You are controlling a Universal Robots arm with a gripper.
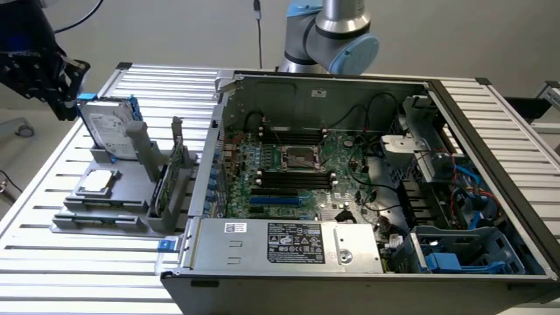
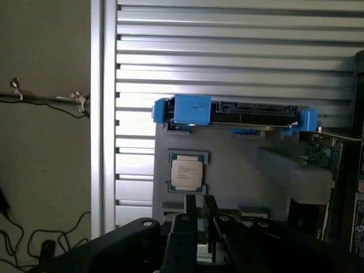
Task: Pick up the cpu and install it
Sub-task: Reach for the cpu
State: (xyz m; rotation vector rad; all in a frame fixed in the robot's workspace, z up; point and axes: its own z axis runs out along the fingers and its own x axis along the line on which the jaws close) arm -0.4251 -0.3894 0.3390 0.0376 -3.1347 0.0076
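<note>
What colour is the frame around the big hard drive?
Blue. The frame on the hard drive shows best in the wrist view.

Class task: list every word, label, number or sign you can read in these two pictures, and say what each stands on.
No text reads clearly enough to quote.
power supply: print on its black label and white sticker is too small to read.
hard drive: the print on its silver face is blurred.
cpu: lines of print on the metal top, unreadable.
</note>
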